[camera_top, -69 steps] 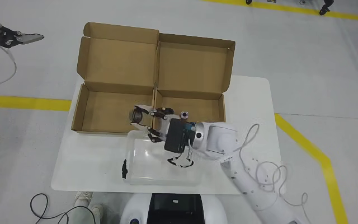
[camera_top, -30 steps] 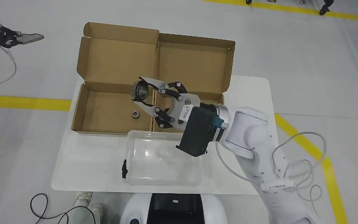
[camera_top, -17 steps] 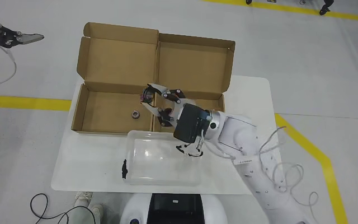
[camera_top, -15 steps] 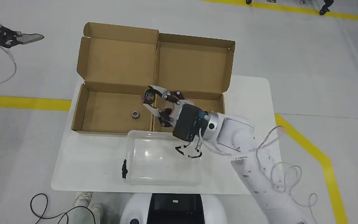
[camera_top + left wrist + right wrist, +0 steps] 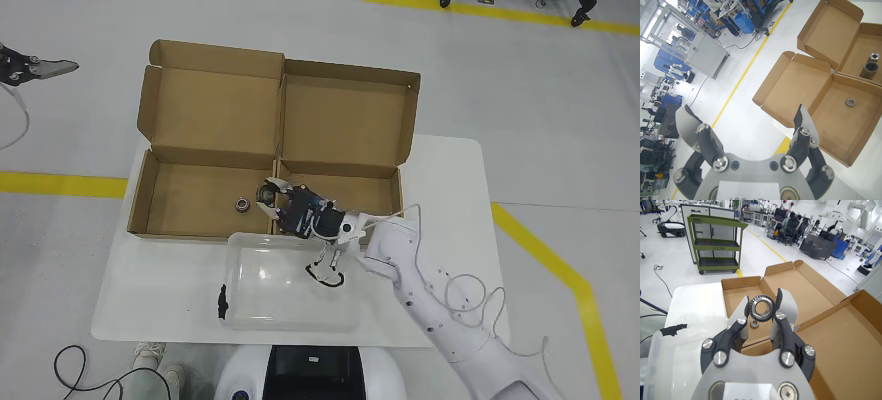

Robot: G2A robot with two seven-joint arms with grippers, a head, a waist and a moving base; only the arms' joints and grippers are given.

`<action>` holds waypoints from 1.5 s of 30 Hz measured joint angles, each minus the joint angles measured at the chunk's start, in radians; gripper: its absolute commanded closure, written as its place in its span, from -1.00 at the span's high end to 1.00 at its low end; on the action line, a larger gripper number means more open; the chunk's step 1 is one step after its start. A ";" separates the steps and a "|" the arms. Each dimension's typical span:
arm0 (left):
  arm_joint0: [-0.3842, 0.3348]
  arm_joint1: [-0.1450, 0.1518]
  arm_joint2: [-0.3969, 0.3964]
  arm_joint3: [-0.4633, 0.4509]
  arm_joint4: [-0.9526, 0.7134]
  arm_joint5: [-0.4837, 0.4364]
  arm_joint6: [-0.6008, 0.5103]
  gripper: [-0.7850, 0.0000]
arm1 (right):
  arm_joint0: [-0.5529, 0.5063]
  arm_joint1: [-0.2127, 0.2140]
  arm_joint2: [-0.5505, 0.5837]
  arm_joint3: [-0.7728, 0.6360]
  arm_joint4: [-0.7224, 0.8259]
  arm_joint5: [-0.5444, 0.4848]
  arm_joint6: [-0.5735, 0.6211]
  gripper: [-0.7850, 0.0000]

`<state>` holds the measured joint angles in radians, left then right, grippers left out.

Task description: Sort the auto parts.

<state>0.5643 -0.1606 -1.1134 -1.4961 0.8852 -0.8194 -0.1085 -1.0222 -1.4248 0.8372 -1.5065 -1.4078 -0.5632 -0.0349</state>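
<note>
Your right pincer (image 5: 762,309) is clamped on the bearing (image 5: 762,317) by its outer race, over the left box (image 5: 190,200), at its right edge. Expect it heavy, rigid, slick: hold across the race. Left pincer (image 5: 743,113) apart.

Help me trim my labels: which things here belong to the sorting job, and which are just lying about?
Job in hand:
right pincer, shut on the large bearing; small bearing in one cardboard box; two metal sleeves in the neighbouring box; clear bin.

Lying about:
black tape at the bin's edge; green cart.
</note>
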 measured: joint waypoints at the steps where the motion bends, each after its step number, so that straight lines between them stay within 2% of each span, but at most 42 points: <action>1: 0.000 0.000 0.000 0.000 0.000 0.000 0.000 1.00 | 0.014 -0.005 -0.014 0.022 0.007 0.003 0.009 -1.00; 8: 0.000 0.000 0.000 0.000 0.000 0.000 0.000 1.00 | 0.139 -0.063 -0.127 0.209 0.079 0.038 0.048 -1.00; 18: 0.000 0.000 0.000 0.000 0.000 0.000 0.000 1.00 | 0.307 -0.169 -0.256 0.505 0.173 0.064 0.033 -1.00; 34: 0.000 0.000 0.000 0.000 0.000 0.000 0.000 1.00 | 0.459 -0.331 -0.372 0.863 0.202 0.102 -0.011 -1.00; 36: 0.000 0.000 0.000 0.000 0.000 0.000 0.000 1.00 | 0.470 -0.348 -0.379 0.894 0.200 0.106 -0.016 -0.85; 37: 0.000 0.000 0.000 0.000 0.000 0.000 0.000 1.00 | 0.475 -0.354 -0.381 0.906 0.198 0.108 -0.018 -0.64; 39: 0.000 0.000 0.000 0.000 0.000 0.000 0.000 1.00 | 0.486 -0.368 -0.385 0.934 0.194 0.112 -0.024 -0.36; 42: 0.000 0.000 0.000 0.000 0.000 0.000 0.000 1.00 | 0.498 -0.385 -0.389 0.969 0.186 0.119 -0.034 -0.23; 45: 0.000 0.000 0.000 0.000 0.000 0.000 0.000 1.00 | 0.509 -0.399 -0.392 0.997 0.175 0.127 -0.044 -0.20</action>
<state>0.5643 -0.1606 -1.1134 -1.4961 0.8852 -0.8194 -0.1085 -0.5129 -1.8239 0.4452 -0.5096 -1.2328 -0.4365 -0.0794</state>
